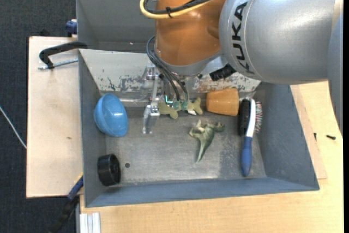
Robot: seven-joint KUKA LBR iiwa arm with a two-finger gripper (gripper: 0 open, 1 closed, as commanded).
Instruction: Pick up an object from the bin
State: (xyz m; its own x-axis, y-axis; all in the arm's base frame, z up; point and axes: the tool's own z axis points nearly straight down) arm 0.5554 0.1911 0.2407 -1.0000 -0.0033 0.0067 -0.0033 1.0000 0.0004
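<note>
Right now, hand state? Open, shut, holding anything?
Hand: open, nothing visible between its fingers; a small pale toy lies right beside one finger.

One camera looks down on the grey bin (163,163) from above, tilted a little sideways, fairly near. The arm (289,24) reaches in from the frame's upper right.

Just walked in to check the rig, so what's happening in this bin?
The KUKA arm's gripper is down near the back wall of the bin, beside a small pale toy. Whether it holds that toy is unclear. A green dinosaur, orange cup, blue-handled brush, blue bowl and black cap lie loose on the floor around it.
</note>
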